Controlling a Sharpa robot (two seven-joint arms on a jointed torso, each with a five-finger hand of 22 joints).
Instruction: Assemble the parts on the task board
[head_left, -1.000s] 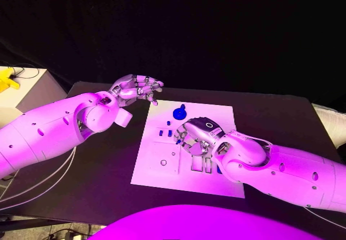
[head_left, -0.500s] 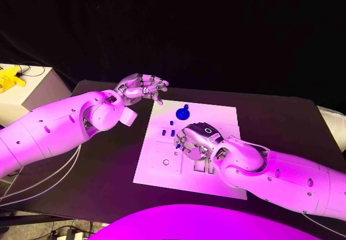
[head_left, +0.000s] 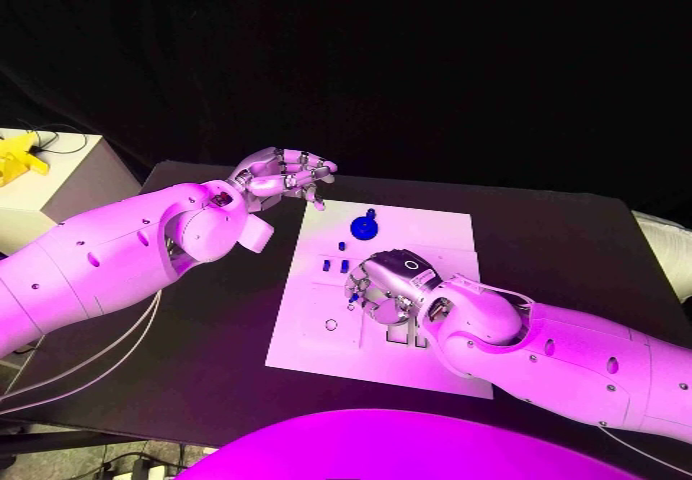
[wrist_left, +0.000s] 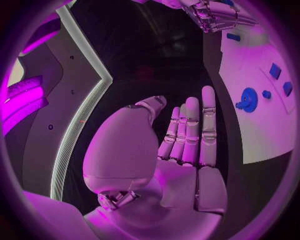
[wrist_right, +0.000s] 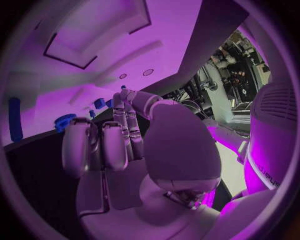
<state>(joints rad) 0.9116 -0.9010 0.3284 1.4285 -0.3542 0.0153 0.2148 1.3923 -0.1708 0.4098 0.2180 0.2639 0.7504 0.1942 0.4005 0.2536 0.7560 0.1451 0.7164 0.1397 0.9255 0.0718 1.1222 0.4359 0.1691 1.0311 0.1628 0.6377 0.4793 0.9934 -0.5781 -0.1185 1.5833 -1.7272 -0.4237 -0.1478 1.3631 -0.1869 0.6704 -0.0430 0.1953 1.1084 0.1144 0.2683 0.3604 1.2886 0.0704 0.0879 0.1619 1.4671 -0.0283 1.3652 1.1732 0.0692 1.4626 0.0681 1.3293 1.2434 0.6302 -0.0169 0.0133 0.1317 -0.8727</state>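
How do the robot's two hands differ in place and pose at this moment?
The left hand hangs over the black table off the task board's far corner, while the right hand sits low over the board's middle. The left hand's fingers are partly bent; the right hand's curl down toward the board. Only the right hand holds a part.

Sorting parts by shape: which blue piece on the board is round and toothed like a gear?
The blue gear near the task board's far edge, beyond the right hand. The other blue parts are small blocks.
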